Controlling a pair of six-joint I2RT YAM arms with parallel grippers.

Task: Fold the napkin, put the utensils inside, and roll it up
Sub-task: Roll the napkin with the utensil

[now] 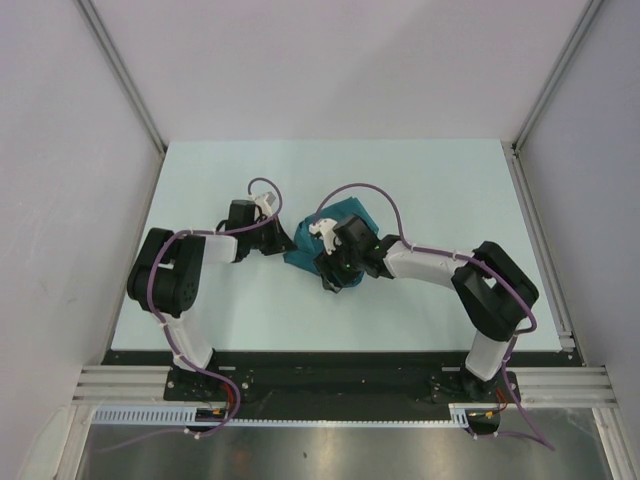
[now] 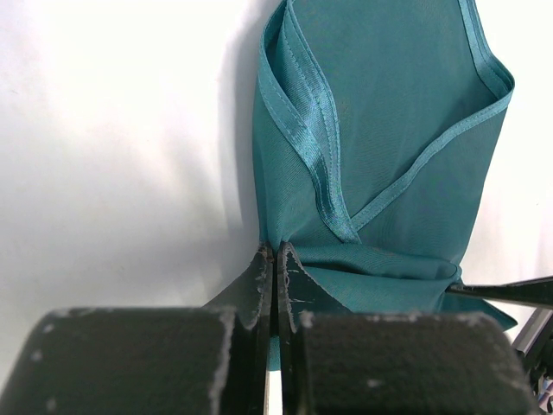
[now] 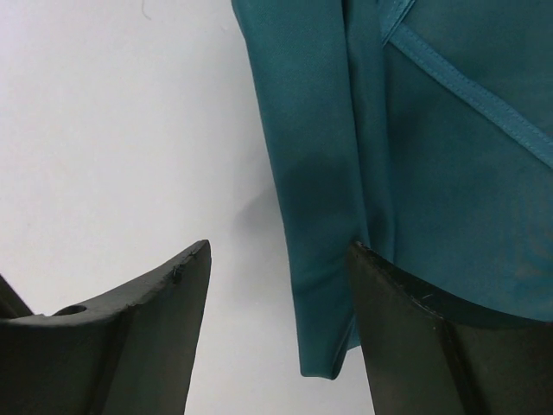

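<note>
The teal napkin [image 1: 350, 213] lies bunched and folded at mid-table, partly under my right wrist. In the left wrist view the napkin [image 2: 389, 130] shows folded layers with a shiny hem. My left gripper [image 2: 275, 251] is shut on its near left edge, with teal cloth showing between the jaws; from above the left gripper [image 1: 287, 243] sits at the napkin's left side. My right gripper [image 3: 278, 251] is open over the napkin [image 3: 432, 156]; its right finger rests on the cloth and its left finger is over bare table. From above it [image 1: 335, 275] is at the napkin's near end. The fork is hidden.
The pale table [image 1: 430, 180] is bounded by white walls on the left, right and back. A metal rail [image 1: 540, 230] runs along the right edge. The arm bases stand on the dark strip [image 1: 330, 375] at the near edge.
</note>
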